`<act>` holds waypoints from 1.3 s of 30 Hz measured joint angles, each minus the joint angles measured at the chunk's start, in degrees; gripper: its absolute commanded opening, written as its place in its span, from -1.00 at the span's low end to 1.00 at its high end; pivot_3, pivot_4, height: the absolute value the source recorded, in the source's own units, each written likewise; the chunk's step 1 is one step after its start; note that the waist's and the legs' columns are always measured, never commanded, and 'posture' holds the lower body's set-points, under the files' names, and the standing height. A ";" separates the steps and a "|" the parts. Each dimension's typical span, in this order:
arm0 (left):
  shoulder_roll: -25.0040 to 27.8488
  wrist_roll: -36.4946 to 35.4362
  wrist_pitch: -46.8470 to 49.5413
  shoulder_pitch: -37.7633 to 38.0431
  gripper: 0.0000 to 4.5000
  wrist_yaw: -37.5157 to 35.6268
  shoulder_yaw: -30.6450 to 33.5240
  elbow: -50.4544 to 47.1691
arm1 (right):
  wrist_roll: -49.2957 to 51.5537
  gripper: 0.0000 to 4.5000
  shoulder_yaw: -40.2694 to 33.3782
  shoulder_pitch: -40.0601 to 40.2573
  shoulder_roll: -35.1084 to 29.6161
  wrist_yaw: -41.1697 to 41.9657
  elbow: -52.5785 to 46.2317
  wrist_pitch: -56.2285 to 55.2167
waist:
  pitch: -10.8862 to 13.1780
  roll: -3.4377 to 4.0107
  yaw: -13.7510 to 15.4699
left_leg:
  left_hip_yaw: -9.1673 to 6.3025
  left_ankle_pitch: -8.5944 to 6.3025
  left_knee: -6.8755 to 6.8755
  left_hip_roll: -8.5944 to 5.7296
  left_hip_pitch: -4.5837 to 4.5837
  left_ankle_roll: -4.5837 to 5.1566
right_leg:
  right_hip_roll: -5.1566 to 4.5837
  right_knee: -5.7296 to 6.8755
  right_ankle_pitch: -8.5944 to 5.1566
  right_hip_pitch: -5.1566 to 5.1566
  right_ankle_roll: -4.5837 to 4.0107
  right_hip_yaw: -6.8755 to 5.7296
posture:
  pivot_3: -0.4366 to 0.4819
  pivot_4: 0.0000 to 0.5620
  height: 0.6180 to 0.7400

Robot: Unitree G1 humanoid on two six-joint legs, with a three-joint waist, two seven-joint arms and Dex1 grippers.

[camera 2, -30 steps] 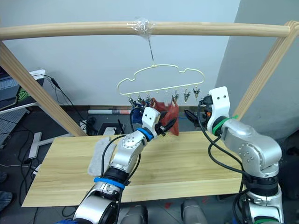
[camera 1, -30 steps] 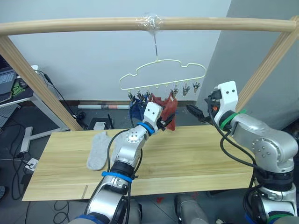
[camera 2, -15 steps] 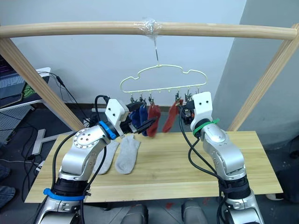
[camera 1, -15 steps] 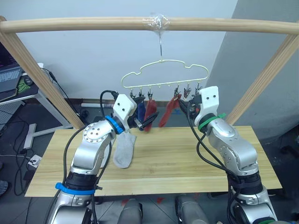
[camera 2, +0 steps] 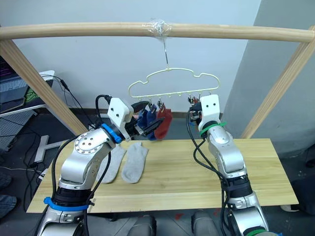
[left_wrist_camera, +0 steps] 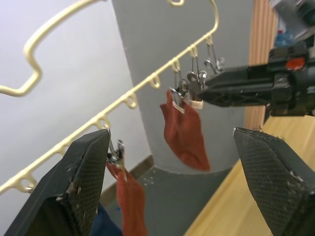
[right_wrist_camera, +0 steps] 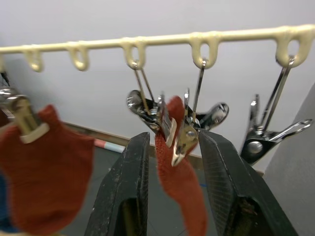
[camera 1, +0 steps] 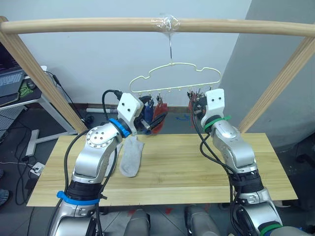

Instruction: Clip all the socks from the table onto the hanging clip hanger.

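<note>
Hanging from the wooden pole (camera 1: 98,23), the clip hanger (camera 1: 173,78) carries two blue socks (camera 2: 143,118) and a rust red sock (camera 2: 164,122) on its left clips, and a second rust red sock (right_wrist_camera: 179,167) further right along the bar. The right pincer (right_wrist_camera: 170,162) is raised to that second sock, its two black fingers (right_wrist_camera: 129,187) set narrowly apart on either side of the sock's top and the two metal clips (right_wrist_camera: 172,125) there; whether they press the clips cannot be told. The left pincer (left_wrist_camera: 170,172) is held up near the left end of the hanger, its fingers wide apart and holding nothing. Two light grey socks (camera 2: 134,162) lie side by side on the left part of the worktop (camera 2: 197,182).
</note>
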 measured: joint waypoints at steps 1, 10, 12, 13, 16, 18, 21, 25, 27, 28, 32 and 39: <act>-0.01 0.06 -0.02 -0.17 0.83 0.08 0.16 0.01 | -0.27 -0.29 -0.37 -0.52 0.31 -0.04 0.86 -0.31 | 0.00 0.00 0.03 | 0.00 0.00 0.00 0.00 0.00 0.00 | 0.00 0.00 0.00 0.00 0.00 0.00 | 0.18 -0.48 1.00; -0.02 0.02 0.05 -1.23 0.83 0.99 0.37 -0.02 | -2.11 -0.29 -1.83 -3.54 1.72 -1.01 6.64 -2.71 | 0.00 0.00 0.04 | 0.00 0.00 -0.03 0.00 -0.01 0.00 | 0.00 -0.01 0.01 0.00 0.01 0.00 | 0.18 -0.48 1.00; 0.22 0.00 0.05 -1.23 0.83 0.95 0.42 -0.01 | -2.22 -0.29 -2.31 -3.62 1.91 -1.12 7.14 -2.97 | 0.00 0.00 0.05 | 0.00 0.00 -0.03 0.00 0.00 0.00 | 0.00 0.00 0.01 0.00 0.02 0.00 | 0.19 -0.49 1.00; 0.37 0.00 0.05 -1.23 0.83 0.94 0.46 -0.01 | -2.24 -0.29 -2.51 -3.61 1.95 -1.16 7.29 -3.01 | 0.00 0.00 0.05 | 0.00 0.00 -0.03 0.00 0.00 0.00 | 0.00 0.01 0.01 0.00 0.02 0.00 | 0.19 -0.49 1.00; 0.43 -0.04 0.05 -1.23 0.83 0.92 0.51 -0.01 | -2.35 -0.29 -2.97 -3.61 2.04 -1.49 7.62 -3.31 | 0.00 0.01 0.05 | 0.00 0.00 -0.03 0.00 0.00 0.00 | 0.00 0.01 0.01 0.00 0.02 0.00 | 0.19 -0.49 1.00; 0.43 -0.07 0.05 -1.23 0.83 0.90 0.51 -0.02 | -2.39 -0.29 -3.18 -3.61 2.25 -1.78 7.88 -3.32 | 0.00 0.01 0.04 | 0.00 0.00 -0.03 0.00 0.00 0.00 | 0.00 0.01 0.01 0.00 0.01 0.00 | 0.19 -0.49 1.00; 0.42 -0.23 0.05 -1.29 0.83 0.83 0.51 -0.01 | -2.64 -0.29 -3.28 -3.61 2.47 -2.11 7.88 -3.32 | 0.00 0.00 0.04 | 0.00 0.00 -0.03 0.00 0.00 0.00 | 0.00 0.01 0.01 0.00 0.01 0.00 | 0.18 -0.50 1.00; 0.42 -0.48 0.06 -2.61 0.83 0.18 0.51 -0.01 | -2.95 -0.29 -3.20 -3.61 3.15 -2.15 7.81 -3.32 | 0.00 0.01 0.04 | 0.00 0.00 -0.03 0.00 0.00 0.00 | 0.00 0.01 0.12 0.00 0.19 0.00 | 0.18 -0.51 1.00; 0.42 -0.56 0.06 -3.04 0.83 -0.07 0.51 -0.01 | -2.97 -0.29 -3.05 -3.61 3.65 -2.15 7.74 -3.32 | 0.00 0.01 0.01 | 0.00 0.00 -0.03 0.00 0.01 0.00 | 0.00 0.02 0.12 0.00 0.21 0.00 | 0.19 -0.51 1.00; 0.42 -0.61 0.07 -3.16 0.83 -0.09 0.51 -0.01 | -3.00 -0.29 -2.92 -3.61 3.94 -2.15 7.73 -3.32 | 0.00 0.01 0.00 | 0.00 0.00 -0.03 0.00 0.01 0.00 | 0.00 0.01 0.12 0.00 0.21 0.00 | 0.19 -0.51 1.00; 0.42 -0.72 0.13 -3.37 0.83 -0.10 0.51 -0.01 | -3.45 -0.29 -2.72 -3.75 4.90 -2.10 7.73 -3.32 | 0.00 0.01 0.02 | 0.00 0.00 -0.03 0.00 0.00 0.00 | 0.00 0.01 0.13 0.00 0.21 0.00 | 0.19 -0.52 1.00; 0.06 -0.96 0.35 -3.44 0.83 0.06 0.53 -0.04 | -3.89 -0.29 -2.68 -6.61 6.20 -1.56 8.27 -3.80 | 0.00 0.01 0.06 | -0.01 0.00 -0.03 0.00 0.01 0.00 | 0.00 0.03 0.14 0.00 0.23 0.00 | 0.20 -0.52 1.00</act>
